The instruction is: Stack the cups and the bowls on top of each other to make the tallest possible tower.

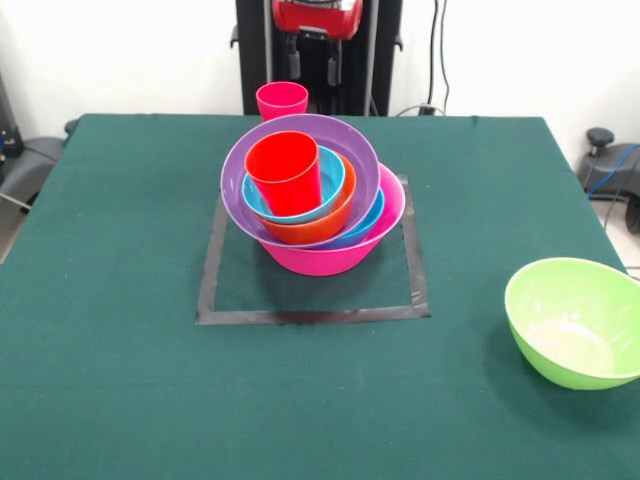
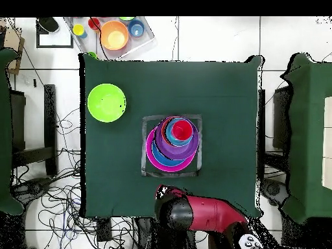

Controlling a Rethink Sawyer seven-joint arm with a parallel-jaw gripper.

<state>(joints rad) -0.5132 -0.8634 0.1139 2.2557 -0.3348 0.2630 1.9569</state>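
Note:
The tower [image 1: 310, 195] stands in the middle of the table. Its base is the big pink bowl [image 1: 325, 255], which holds a blue bowl [image 1: 368, 222], the tilted purple bowl [image 1: 350, 150], an orange bowl [image 1: 315, 225], another blue bowl [image 1: 330, 185] and the red cup [image 1: 285, 170] on top. It also shows in the overhead view [image 2: 172, 144]. The pink-red cup [image 1: 282, 100] stands upright alone at the table's far edge. My gripper [image 1: 313, 55] hangs open and empty just above and behind that cup. The lime green bowl [image 1: 575, 320] sits apart on the table. I cannot pick out the light green cup.
A grey tape square [image 1: 310, 315] marks the cloth around the tower. In the overhead view a tray [image 2: 110, 32] off the table holds an orange bowl [image 2: 114, 34], a small blue bowl [image 2: 136, 28] and other small pieces. Cables lie on the floor.

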